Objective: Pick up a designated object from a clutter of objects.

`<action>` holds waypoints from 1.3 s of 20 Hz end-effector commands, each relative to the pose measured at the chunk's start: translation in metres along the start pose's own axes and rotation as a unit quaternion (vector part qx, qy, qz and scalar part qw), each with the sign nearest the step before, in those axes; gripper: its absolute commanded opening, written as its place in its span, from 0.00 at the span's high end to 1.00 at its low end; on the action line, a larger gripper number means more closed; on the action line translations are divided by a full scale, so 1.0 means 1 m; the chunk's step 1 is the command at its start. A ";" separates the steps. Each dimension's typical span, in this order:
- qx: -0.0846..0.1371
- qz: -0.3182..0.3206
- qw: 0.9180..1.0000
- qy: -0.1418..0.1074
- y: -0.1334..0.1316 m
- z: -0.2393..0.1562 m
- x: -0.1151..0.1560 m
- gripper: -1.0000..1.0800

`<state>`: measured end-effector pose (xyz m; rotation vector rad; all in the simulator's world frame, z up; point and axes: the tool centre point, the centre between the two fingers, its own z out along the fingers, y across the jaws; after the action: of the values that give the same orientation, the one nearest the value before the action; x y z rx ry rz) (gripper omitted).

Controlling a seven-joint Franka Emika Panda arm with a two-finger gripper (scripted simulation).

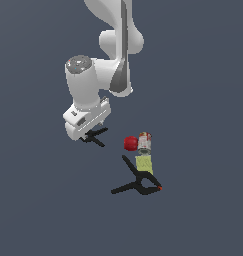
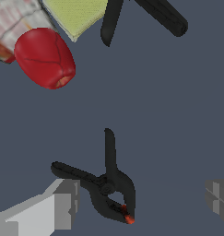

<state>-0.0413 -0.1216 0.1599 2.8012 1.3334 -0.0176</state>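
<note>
My gripper [image 2: 140, 203] low over the small black spring clamp [image 2: 106, 186], fingers [image 2: 58, 207] spread wide, one at each side of it, none visibly touching, clamp flat on grey floor [image 1: 38, 210], apart from red ball [image 1: 130, 143], jar [image 1: 144, 152], larger orange-tipped clamp [image 1: 139, 184].

bare simulated grey floor [image 1: 203, 75]

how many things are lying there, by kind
clamps: 2, a small one between the open pincer fingers and a big one
ball: 1, red
jar: 1
block: 1, yellow-green
total: 5
</note>
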 end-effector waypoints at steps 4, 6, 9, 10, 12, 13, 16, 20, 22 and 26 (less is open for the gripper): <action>0.003 -0.062 0.998 0.001 -0.003 0.022 -0.016 0.04; 0.004 -0.085 0.996 0.001 -0.004 0.029 -0.022 0.04; 0.005 -0.118 0.993 0.003 -0.007 0.040 -0.031 0.04; 0.006 -0.130 0.992 0.003 -0.008 0.044 -0.034 0.04; 0.007 -0.152 0.988 0.005 -0.010 0.051 -0.039 0.04; 0.007 -0.163 0.987 0.005 -0.012 0.055 -0.042 0.04; 0.008 -0.196 0.981 0.008 -0.016 0.065 -0.050 0.04; 0.010 -0.231 0.973 0.011 -0.020 0.076 -0.058 0.04; 0.010 -0.246 0.969 0.013 -0.022 0.080 -0.061 0.04; 0.010 -0.268 0.963 0.015 -0.026 0.086 -0.066 0.04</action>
<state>-0.1005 -0.1595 0.0768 2.3870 2.0370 -0.0073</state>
